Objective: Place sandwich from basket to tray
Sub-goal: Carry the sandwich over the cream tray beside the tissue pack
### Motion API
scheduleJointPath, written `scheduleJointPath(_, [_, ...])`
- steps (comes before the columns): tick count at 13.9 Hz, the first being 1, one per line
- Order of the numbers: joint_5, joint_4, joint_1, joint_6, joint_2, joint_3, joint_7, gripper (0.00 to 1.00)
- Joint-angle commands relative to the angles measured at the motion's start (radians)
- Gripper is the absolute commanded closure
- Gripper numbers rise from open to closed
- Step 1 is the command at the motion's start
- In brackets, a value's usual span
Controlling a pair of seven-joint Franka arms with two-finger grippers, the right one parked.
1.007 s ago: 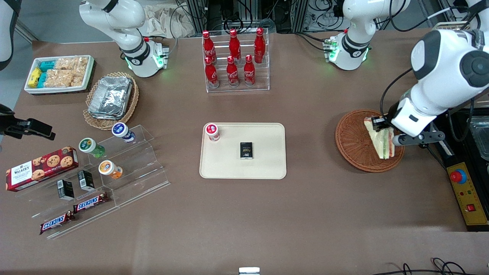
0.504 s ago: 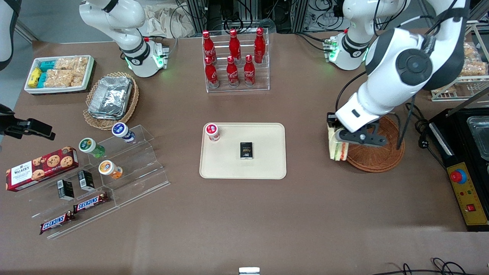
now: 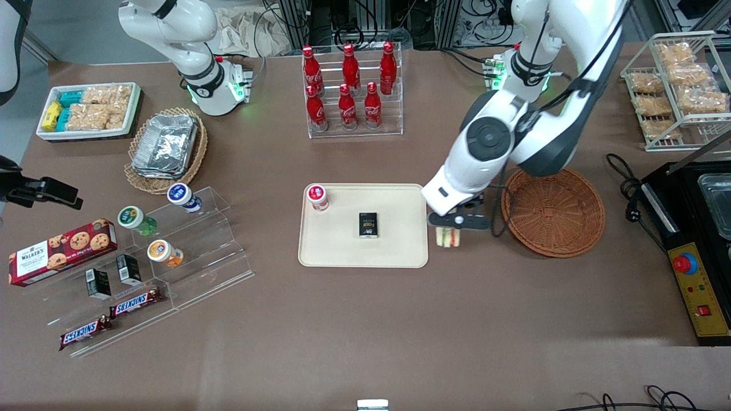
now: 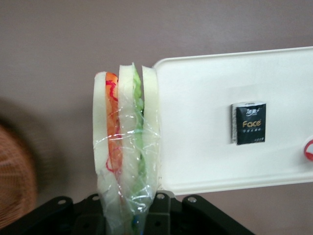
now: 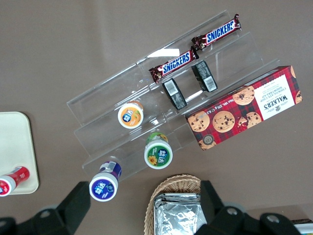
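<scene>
The gripper (image 3: 449, 229) is clamped on the plastic-wrapped sandwich (image 3: 448, 237), holding it in the air between the basket (image 3: 553, 212) and the tray (image 3: 363, 257), just beside the tray's edge. A small black pack (image 3: 368, 225) and a red-capped bottle (image 3: 317, 197) sit on the tray

The gripper (image 3: 447, 228) held the sandwich (image 3: 447, 236) above the table, between the tray (image 3: 400, 251) and the basket (image 3: 553, 212).
</scene>
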Motion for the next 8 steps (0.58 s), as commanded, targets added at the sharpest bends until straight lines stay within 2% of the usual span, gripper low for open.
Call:
scheduleJointPath(1, [0.048, 0.035, -0.009, 0.064, 0.085, -0.001, -0.05, 1.0])
scheduleJointPath(4, [0.092, 0.032, -0.028, 0.158, 0.16, 0.001, -0.099, 1.0])
scheduleJointPath(8, [0.221, 0.034, -0.055, 0.235, 0.248, 0.002, -0.198, 1.0])
